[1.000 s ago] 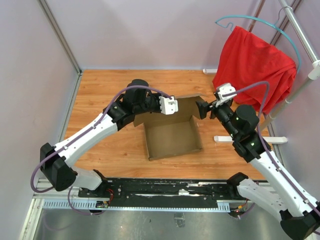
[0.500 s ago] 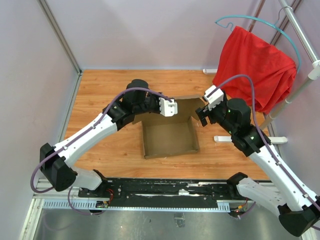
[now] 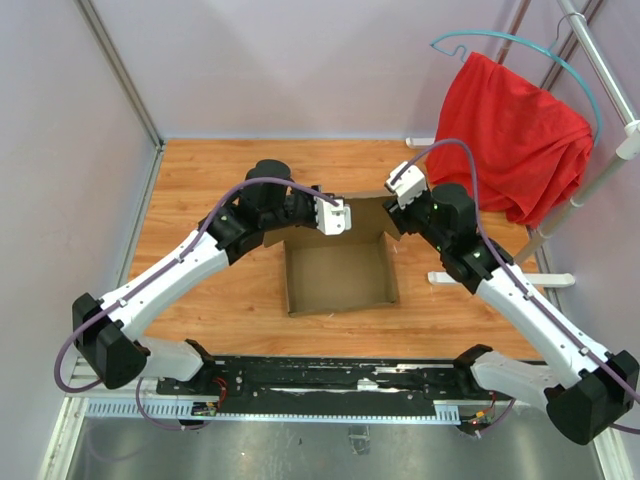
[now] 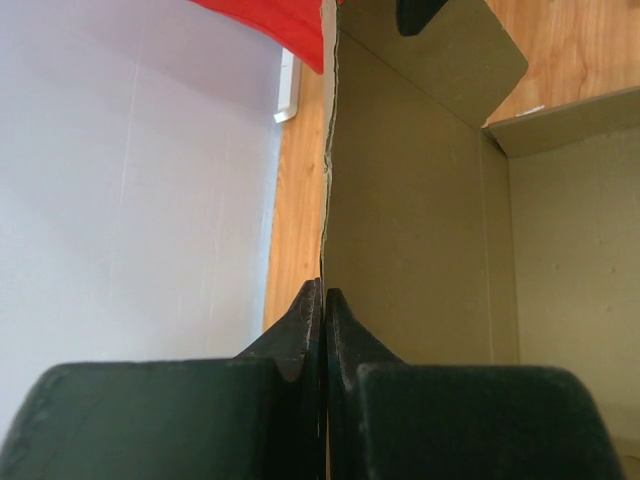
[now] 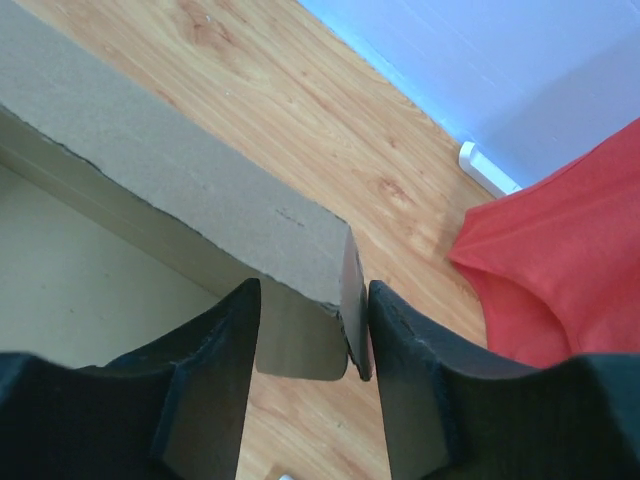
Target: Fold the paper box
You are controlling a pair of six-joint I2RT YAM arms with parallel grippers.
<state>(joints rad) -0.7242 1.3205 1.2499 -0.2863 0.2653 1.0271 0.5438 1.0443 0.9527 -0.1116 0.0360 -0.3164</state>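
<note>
The paper box (image 3: 338, 272) is an open brown cardboard carton on the wooden table, with its walls standing up. My left gripper (image 3: 344, 216) is at its far wall. In the left wrist view the left gripper (image 4: 324, 292) is shut on the thin top edge of that wall (image 4: 420, 200). My right gripper (image 3: 394, 221) is at the far right corner. In the right wrist view the right gripper (image 5: 310, 298) is open and straddles that corner of the box (image 5: 180, 190). The corner's end flap (image 5: 352, 290) lies close to the right finger, with a gap to the left one.
A red cloth (image 3: 510, 130) hangs on a teal hanger from a metal rack at the back right. The rack's white foot (image 3: 500, 278) lies on the table (image 3: 200, 200) just right of the box. Pale walls enclose the left and back sides.
My right arm swung left to the box's far right corner and its jaws narrowed around it. The box slid slightly left and squared up. The left gripper kept its hold.
</note>
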